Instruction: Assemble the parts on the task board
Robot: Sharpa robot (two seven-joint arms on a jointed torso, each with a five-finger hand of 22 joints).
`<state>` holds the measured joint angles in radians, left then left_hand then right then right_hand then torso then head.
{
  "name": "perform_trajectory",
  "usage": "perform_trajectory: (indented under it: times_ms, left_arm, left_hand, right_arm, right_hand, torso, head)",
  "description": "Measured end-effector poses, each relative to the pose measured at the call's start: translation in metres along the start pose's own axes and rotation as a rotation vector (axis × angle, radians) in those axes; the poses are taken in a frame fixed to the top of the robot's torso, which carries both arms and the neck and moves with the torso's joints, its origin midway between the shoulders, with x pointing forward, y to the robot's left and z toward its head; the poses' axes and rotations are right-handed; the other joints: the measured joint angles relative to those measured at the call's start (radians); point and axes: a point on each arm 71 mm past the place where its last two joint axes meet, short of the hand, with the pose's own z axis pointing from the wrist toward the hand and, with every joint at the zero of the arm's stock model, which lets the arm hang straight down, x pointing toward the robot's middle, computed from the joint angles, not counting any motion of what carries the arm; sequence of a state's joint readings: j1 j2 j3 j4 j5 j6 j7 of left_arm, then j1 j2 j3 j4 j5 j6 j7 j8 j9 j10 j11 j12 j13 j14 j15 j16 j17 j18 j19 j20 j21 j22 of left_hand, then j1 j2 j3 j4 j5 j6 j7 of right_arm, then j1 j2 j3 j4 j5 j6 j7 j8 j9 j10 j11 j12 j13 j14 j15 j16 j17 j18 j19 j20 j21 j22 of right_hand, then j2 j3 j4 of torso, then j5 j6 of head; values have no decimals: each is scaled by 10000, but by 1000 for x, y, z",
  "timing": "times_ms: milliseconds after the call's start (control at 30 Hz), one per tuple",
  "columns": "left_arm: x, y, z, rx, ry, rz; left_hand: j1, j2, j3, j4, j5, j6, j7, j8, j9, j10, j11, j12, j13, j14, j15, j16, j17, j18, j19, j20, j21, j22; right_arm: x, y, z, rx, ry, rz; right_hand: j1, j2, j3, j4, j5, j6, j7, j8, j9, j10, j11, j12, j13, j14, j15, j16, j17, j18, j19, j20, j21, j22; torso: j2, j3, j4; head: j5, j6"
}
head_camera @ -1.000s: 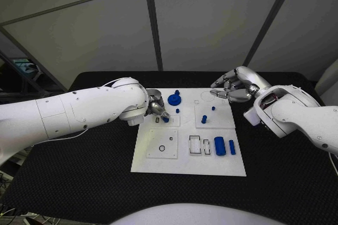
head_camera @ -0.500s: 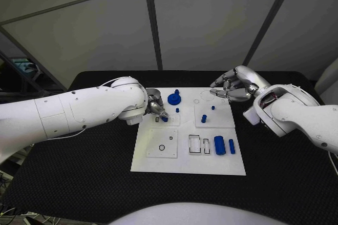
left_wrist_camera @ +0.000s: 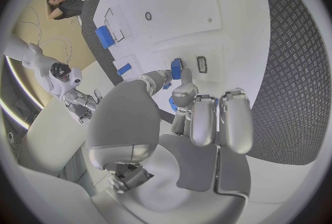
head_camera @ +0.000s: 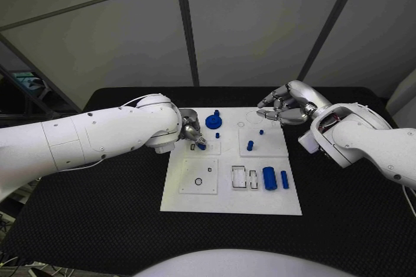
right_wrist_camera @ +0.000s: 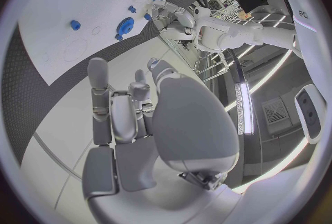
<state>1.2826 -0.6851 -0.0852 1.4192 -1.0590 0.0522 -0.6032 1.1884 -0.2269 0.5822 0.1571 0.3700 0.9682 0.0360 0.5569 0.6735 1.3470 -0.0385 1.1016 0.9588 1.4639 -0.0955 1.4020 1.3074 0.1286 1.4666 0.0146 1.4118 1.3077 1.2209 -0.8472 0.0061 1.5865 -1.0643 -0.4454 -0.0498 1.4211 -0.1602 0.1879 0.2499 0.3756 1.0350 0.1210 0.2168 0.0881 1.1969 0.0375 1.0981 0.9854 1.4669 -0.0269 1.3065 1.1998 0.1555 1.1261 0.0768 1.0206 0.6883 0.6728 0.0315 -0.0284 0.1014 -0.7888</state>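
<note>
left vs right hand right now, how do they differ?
The left hand pinches a small blue part over the board's far left section; the right hand holds nothing. The left sits low at the board; the right hovers off its far right corner with fingers loosely curled. Both are silver, on white arms.

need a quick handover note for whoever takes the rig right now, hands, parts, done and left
Left hand: pinches a small blue part over the task board's far left area, beside a small rectangular slot.
Right hand: holds nothing, fingers curled, above the board's far right corner.
Parts: blue gear at the far edge; short blue peg standing on the far right tile; large blue cylinder and slim blue bar lying near right.
Done: cannot tell which are seated.
Left: place the pinched part, then the cylinder and bar.
</note>
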Motion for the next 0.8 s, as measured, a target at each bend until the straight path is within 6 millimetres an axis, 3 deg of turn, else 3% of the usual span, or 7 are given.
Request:
perform_trajectory:
  times_ms: [800]
  left_arm:
    - [2,-6,2,-25,173,246]
  left_hand:
    - [-43,38,2,-2,51,41,-39,0,8,79,-39,1,11,14,10,0,-1,-1,0,0,39,-1]
  right_arm:
    - [0,0,0,-13,32,2]
  right_hand:
    - [0,0,0,0,49,-37,37,0,6,0,0,0,-39,0,0,0,-27,-1,0,0,-51,-60]
  torso:
    - [11,5,-2]
  head:
    - [-17,-22]
